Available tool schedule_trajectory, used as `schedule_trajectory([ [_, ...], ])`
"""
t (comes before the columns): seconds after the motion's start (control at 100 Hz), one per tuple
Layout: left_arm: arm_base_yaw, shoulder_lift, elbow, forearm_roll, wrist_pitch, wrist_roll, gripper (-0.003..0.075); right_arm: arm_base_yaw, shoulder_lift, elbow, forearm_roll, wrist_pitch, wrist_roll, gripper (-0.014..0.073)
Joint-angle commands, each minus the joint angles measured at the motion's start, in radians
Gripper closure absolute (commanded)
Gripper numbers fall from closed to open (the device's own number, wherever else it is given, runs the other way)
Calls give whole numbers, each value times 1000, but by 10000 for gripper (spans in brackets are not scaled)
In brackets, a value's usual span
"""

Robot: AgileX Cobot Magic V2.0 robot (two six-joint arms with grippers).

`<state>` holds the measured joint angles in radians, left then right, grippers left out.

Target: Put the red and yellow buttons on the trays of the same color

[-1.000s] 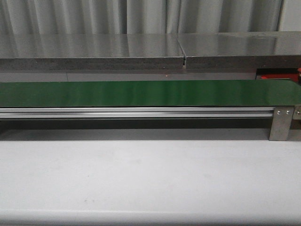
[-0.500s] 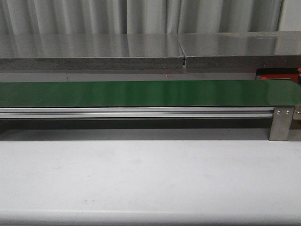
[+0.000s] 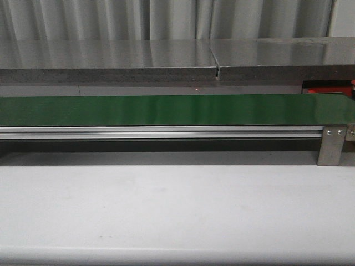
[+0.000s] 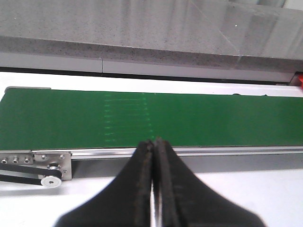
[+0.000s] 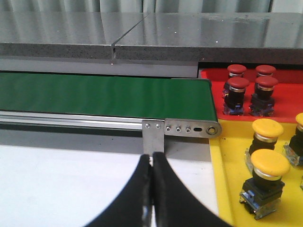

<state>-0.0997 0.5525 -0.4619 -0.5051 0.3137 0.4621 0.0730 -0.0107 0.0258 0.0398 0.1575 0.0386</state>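
Observation:
In the right wrist view, several red buttons [image 5: 236, 89] stand on a red tray [image 5: 213, 82], and yellow buttons [image 5: 269, 168] stand on a yellow tray [image 5: 226, 175] beside the end of the green conveyor belt [image 5: 104, 97]. My right gripper [image 5: 152, 158] is shut with nothing in it, above the white table in front of the belt's end bracket. My left gripper [image 4: 153, 142] is shut and empty, in front of the bare belt [image 4: 142, 118]. The front view shows neither gripper; only a corner of the red tray [image 3: 327, 90] shows there.
The green belt [image 3: 166, 110] spans the front view with an aluminium rail and a metal bracket [image 3: 331, 145] at its right end. A grey stone ledge [image 3: 111, 61] runs behind it. A white table [image 3: 166, 210] lies in front.

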Motion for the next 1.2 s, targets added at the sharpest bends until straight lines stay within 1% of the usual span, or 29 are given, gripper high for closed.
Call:
schedule_trajectory([
  [0.0,-8,1,-26,38,-99,-2,739,0,-18,-18,2,-84,-2,711],
  [0.06,-8,-5,-17,113,-136,-39,739,0,-18,-18,2,-84,-2,711],
  [0.12,-8,-19,2,202,-180,-111,739,0,-18,-18,2,-84,-2,711],
  [0.27,-10,-91,80,505,-283,-422,739,0,-18,-18,2,-84,-2,711],
  [0.35,-10,-137,132,586,-321,-485,739,0,-18,-18,2,-84,-2,711],
  [0.71,-10,-430,386,588,-329,-488,739,0,-18,-18,2,-84,-2,711],
  [0.82,-1,-506,438,588,-329,-488,739,0,-18,-18,2,-84,-2,711],
  [1.01,47,-595,474,581,-314,-488,739,0,-18,-18,2,-84,-2,711],
  [1.19,71,-595,474,581,-335,-488,739,0,-18,-18,2,-83,-2,711],
])
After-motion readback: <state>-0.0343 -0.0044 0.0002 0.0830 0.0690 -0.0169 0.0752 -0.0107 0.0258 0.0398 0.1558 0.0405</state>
